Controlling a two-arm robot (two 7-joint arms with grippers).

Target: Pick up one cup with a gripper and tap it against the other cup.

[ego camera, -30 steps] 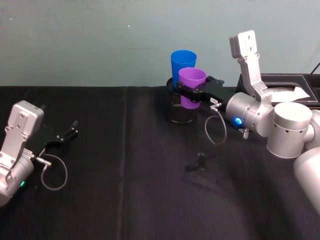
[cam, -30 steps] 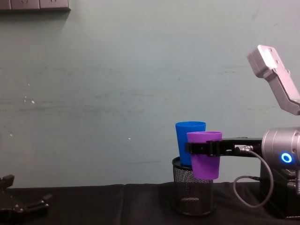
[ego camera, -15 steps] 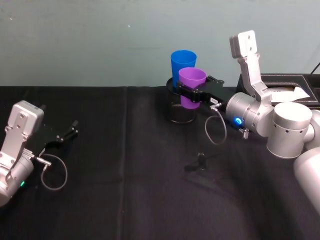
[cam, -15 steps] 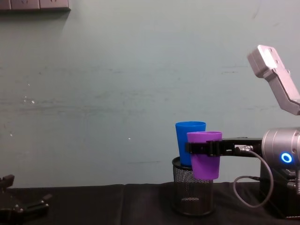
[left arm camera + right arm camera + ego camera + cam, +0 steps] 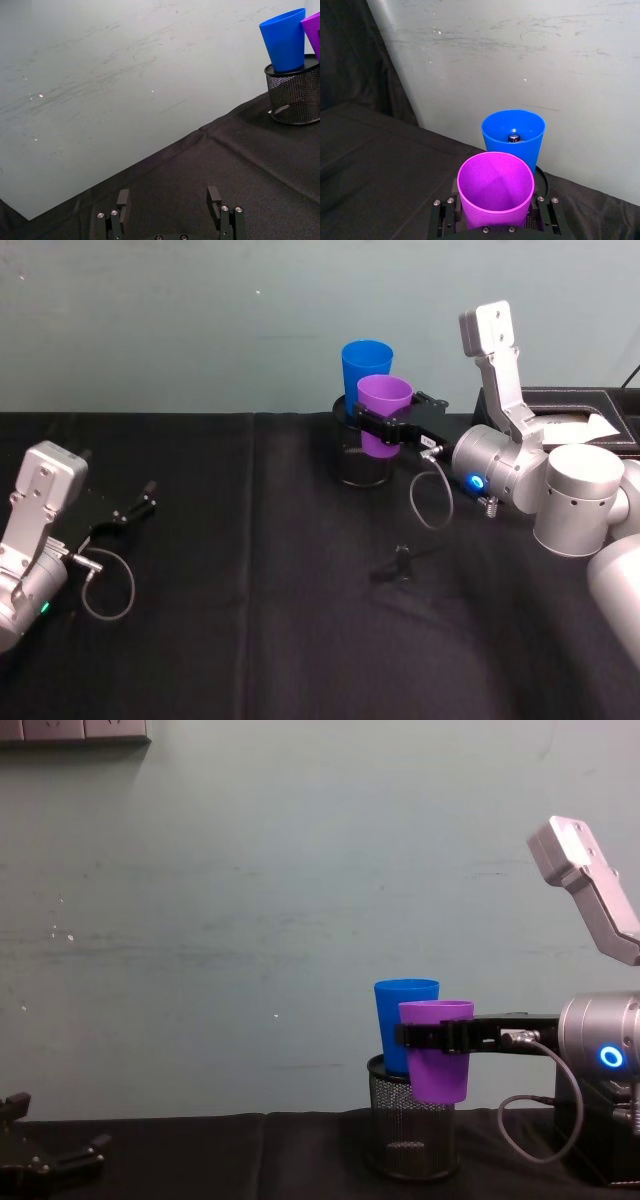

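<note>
My right gripper (image 5: 378,427) is shut on the purple cup (image 5: 384,415) and holds it upright in the air. The purple cup (image 5: 437,1058) hangs just in front of the blue cup (image 5: 405,1023), their sides close or touching. The blue cup (image 5: 366,369) stands upright on top of a black mesh pen holder (image 5: 360,458). In the right wrist view the purple cup (image 5: 495,195) sits between the jaws of my right gripper (image 5: 495,218), with the blue cup (image 5: 514,137) right behind it. My left gripper (image 5: 143,501) rests open at the far left, low over the table.
A black cloth (image 5: 260,620) covers the table. A small dark object (image 5: 398,565) lies on it in front of the pen holder. A black box (image 5: 570,412) stands at the back right. A pale wall (image 5: 200,320) rises behind the table.
</note>
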